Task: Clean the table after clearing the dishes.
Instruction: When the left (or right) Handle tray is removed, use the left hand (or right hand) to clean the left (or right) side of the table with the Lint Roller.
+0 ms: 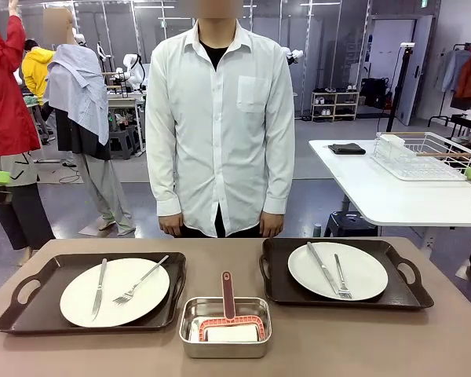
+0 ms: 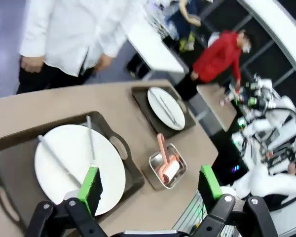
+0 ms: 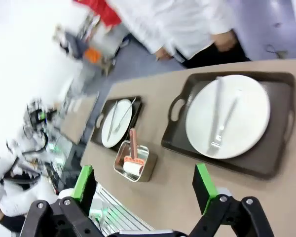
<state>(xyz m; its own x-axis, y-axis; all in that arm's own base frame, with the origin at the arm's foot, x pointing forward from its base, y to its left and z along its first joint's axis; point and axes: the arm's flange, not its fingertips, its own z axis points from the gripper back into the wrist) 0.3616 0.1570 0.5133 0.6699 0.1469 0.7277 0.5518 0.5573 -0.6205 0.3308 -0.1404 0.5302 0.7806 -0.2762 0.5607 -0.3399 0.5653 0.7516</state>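
on the table (image 1: 455, 342) the left tray (image 1: 16, 305) and right tray (image 1: 412, 276) sit side by side, long sides running across it, with the steel pan (image 1: 190, 330) between them. on the left plate (image 1: 74, 305) the knife (image 1: 100, 288) points nearly straight at the person (image 1: 220, 118) and the fork (image 1: 141, 281) slants, tines nearest the robot. the right plate (image 1: 370, 271) has its cutlery slanting far-left to near-right. the left gripper (image 2: 149, 182) and right gripper (image 3: 143, 181) hang above, jaws spread wide — nothing in them.

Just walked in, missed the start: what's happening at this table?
Nothing is being handled. Two trays, each holding a plate, knife and fork, sit on the table, a steel pan with a roller between them. The person stands at the far side, hands down. The left gripper and right gripper hang open, empty.
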